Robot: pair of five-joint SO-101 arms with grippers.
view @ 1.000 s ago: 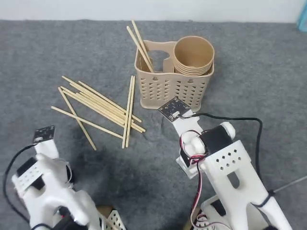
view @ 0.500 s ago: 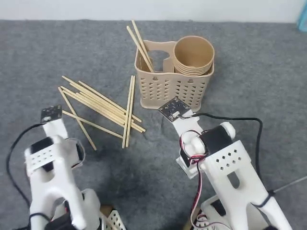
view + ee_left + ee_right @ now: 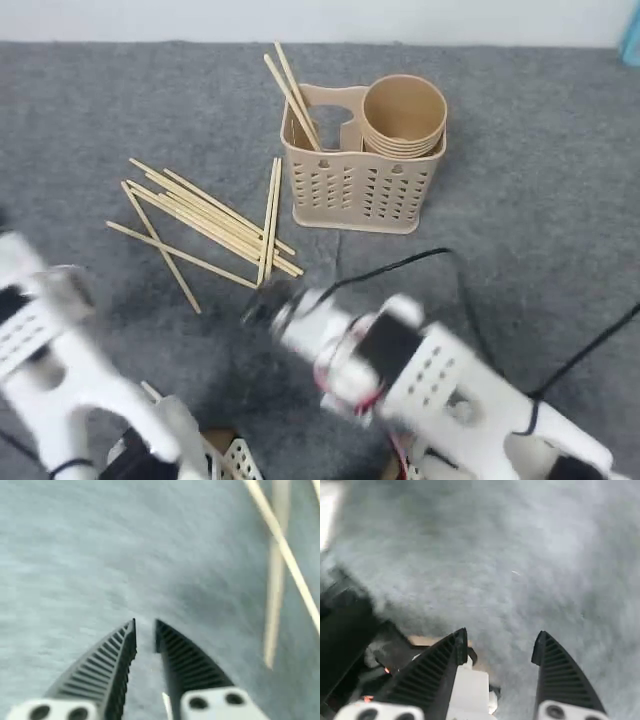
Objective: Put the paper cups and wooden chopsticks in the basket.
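So both arms just swung hard. The right arm (image 3: 400, 360) was parked right in front of the beige perforated plastic basket (image 3: 360, 190) a second ago and has now pulled back and across. The left arm (image 3: 40, 340) has whipped out sideways. The right gripper (image 3: 502, 632) is spread wide with nothing in it, just the grey carpet (image 3: 550, 200) ahead. The left gripper (image 3: 145, 624) is pinched almost together and also empty. The loose wooden chopsticks (image 3: 205, 220) sit ahead of the left jaws, well apart, and haven't budged. The stacked brown paper cups (image 3: 405, 110) and two upright chopsticks (image 3: 292, 95) are already in the basket, far beyond the right jaws. My read is the cups are done and the whole pile is still to go.
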